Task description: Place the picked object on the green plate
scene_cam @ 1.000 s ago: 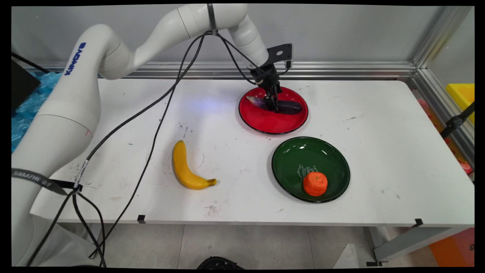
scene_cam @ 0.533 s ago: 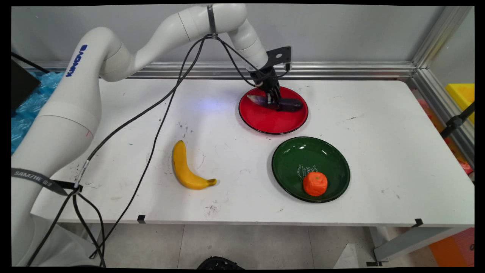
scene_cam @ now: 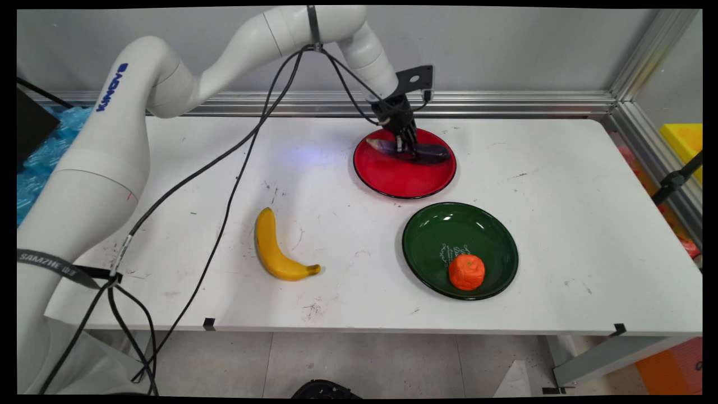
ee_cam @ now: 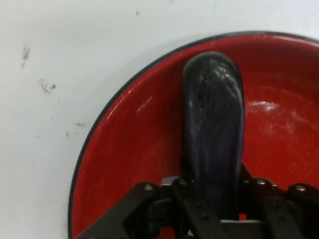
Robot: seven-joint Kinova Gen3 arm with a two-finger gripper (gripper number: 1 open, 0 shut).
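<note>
Main view: the gripper is down over the far part of the red plate, which sits toward the table's far side. A dark purple eggplant lies across that plate with the gripper at its middle. Just near and right of the red plate is a green plate holding an orange. A banana lies on the bare table, well to the left.

Hand view: the fingers press against both sides of the eggplant, clamped on it. The red plate lies close beneath. Whether the eggplant still touches the plate cannot be told.
</note>
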